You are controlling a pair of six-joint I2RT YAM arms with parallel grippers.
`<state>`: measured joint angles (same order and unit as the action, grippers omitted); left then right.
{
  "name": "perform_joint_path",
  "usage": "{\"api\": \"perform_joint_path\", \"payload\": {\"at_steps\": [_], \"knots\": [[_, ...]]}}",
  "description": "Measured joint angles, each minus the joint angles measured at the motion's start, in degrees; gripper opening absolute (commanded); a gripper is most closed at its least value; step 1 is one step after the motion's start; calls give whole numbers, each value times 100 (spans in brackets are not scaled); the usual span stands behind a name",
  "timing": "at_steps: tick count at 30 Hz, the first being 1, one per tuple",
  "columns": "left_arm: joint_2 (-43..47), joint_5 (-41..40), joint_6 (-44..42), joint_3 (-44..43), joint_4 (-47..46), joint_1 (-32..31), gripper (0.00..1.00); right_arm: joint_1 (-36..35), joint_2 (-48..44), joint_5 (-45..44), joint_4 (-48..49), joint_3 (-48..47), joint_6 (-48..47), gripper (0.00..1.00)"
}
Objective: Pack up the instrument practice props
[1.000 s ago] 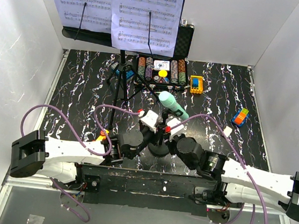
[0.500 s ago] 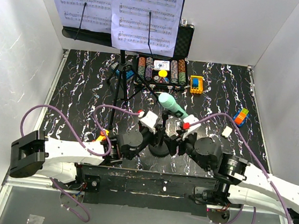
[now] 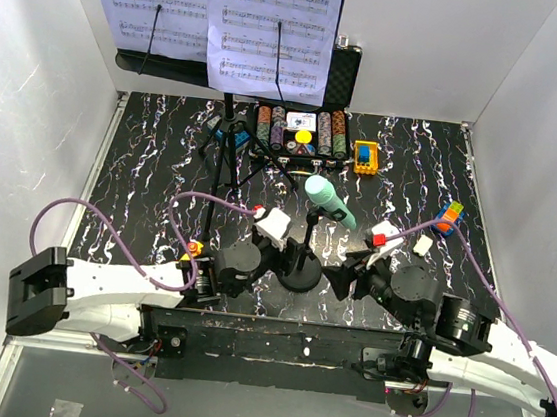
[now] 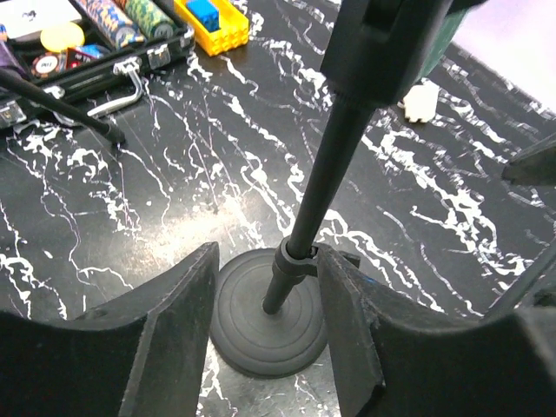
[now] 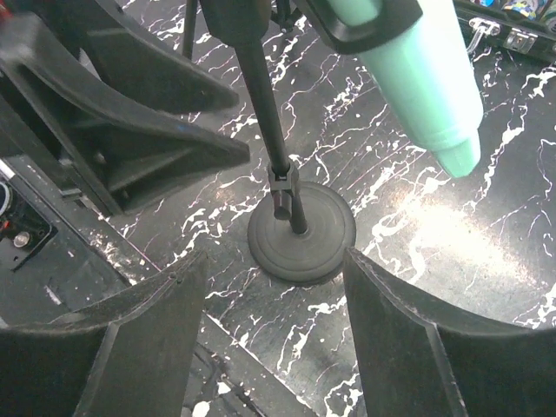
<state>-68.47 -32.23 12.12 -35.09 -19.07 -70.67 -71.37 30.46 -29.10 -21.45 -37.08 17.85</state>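
1. Near the middle of the black marbled worktop [image 3: 152, 174], close to the arm bases, the small black mic stand [image 3: 300, 272] stands upright on its round base.
2. Clipped at the top of that stand, the mint-green microphone [image 3: 331, 201] sits tilted, clear of both arms.
3. Partway up the stand, the left hand [image 4: 267, 261] has its fingers parted to a middling width. One finger lies on each side of the pole well above the base. The pole stands free between them and nothing is gripped.
4. To the right of the base, the right hand [image 5: 274, 261] is spread wide and empty. It hangs well above the worktop, facing the stand, near it but apart.
5. Toward the far left-centre, the music stand [image 3: 223, 147] is upright on its tripod, and the white sheet-music pages [image 3: 274, 27] rest on its desk.
6. Along the far edge, the poker-chip case [image 3: 300, 136] lies open just right of the tripod, with a yellow toy [image 3: 365, 156] beside it.
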Motion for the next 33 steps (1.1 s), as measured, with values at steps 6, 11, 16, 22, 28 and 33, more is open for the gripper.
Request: {"api": "perform_joint_path", "payload": {"at_steps": [6, 11, 16, 22, 28, 33], "knots": [[549, 142, -302, -11, -282, 2, 58, 0, -315, 46, -297, 0, 175, 70], [612, 240, -748, -293, -599, 7, 62, 0, -437, 81, -479, 0, 282, 70], [269, 385, -1235, -634, -894, 7, 63, 0, -426, 107, -584, 0, 354, 70], [-160, 466, -1580, -776, -1016, 31, 55, 0, -424, 125, -599, 0, 450, 70], [-225, 551, -1768, -776, -1213, 96, 25, 0, -428, 129, -682, 0, 490, 70], [-225, 640, -1816, -776, -1261, 120, 1, 0, -428, 144, -715, 0, 509, 70]]}}
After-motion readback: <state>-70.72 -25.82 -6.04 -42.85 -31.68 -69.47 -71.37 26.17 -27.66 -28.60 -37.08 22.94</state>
